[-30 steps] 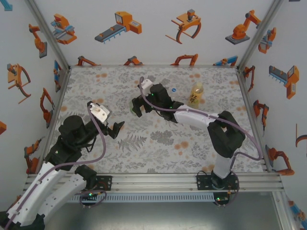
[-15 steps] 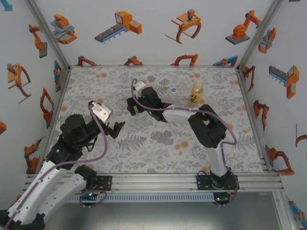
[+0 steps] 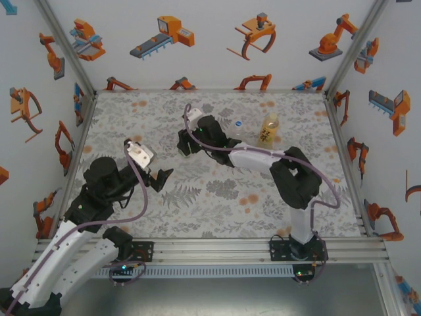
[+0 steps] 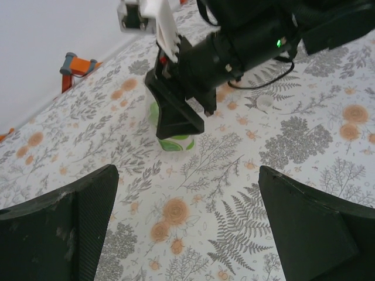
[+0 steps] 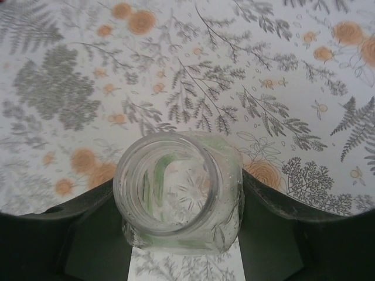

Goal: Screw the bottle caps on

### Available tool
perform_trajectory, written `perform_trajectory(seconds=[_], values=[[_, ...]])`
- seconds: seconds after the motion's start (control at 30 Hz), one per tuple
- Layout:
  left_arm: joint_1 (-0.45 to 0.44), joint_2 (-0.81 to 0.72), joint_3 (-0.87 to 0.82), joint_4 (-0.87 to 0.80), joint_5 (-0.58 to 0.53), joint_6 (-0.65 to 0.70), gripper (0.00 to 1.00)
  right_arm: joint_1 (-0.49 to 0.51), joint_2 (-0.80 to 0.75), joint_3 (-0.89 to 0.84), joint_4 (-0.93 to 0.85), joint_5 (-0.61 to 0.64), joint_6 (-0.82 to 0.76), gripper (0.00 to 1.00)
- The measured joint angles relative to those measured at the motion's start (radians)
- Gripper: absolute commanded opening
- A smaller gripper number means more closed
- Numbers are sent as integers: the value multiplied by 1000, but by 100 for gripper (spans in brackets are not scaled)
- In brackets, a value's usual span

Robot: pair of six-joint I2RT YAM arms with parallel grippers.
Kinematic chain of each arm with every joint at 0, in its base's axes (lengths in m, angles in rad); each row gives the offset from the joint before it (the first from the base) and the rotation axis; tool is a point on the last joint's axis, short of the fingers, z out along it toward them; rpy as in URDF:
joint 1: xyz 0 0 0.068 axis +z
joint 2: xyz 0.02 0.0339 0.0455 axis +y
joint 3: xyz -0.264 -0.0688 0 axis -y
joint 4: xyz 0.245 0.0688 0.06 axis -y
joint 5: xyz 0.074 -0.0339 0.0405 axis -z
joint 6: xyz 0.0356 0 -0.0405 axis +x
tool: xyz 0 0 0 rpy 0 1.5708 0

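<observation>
From above, the right gripper (image 3: pixel 186 147) reaches to the left of the middle of the table (image 3: pixel 131 112), towards its far edge. The left gripper (image 3: pixel 161 178) hangs nearer the near edge with jaws wide and nothing between them. A yellow-orange bottle (image 3: pixel 267 130) stands towards the far right corner, with a blue-centred cap (image 3: pixel 237 122) just left of it.

The left wrist view shows the right gripper's jaws down over a green-tinted bottle (image 4: pixel 174 142), which stands upright on the table. The left fingers (image 4: pixel 64 228) are spread well apart at the bottom corners.

In the right wrist view the bottle's mouth is open and uncapped. The fingers (image 5: pixel 88 240) sit against both of its sides, so it appears to be gripped.

The bottle looks light and thin-walled. A hard squeeze could buckle it, and a loose one could let it turn or tip once a cap is twisted on. The cap lies well apart from it, so fetching and seating it squarely risks a crooked thread.
</observation>
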Motion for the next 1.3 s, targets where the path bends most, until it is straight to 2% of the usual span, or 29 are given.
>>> perform_trajectory(seconds=[0.17,0.37,0.57,0.7,0.83,1.0,1.1,1.23,1.3], values=[[0,0,-9,9,84,7,97,0,-239,-74,-50,-130,-48,46],[0,-52,-81,94,254,14,97,0,-521,-174,-131,-329,-117,44],[0,-66,-106,167,369,4,97,18,-681,-226,-171,-522,-176,44],[0,-72,-117,224,429,-21,97,66,-697,-233,-171,-611,-198,43],[0,-65,-122,254,485,-44,99,116,-665,-226,-170,-636,-202,41],[0,-30,-122,259,552,-56,89,163,-622,-210,-132,-635,-198,41],[0,-21,-122,259,573,-63,87,179,-618,-209,-103,-629,-198,41],[0,-22,-122,260,591,-65,79,190,-618,-206,-66,-623,-190,41],[0,-23,-122,260,598,-68,78,194,-618,-206,-50,-620,-187,41]])
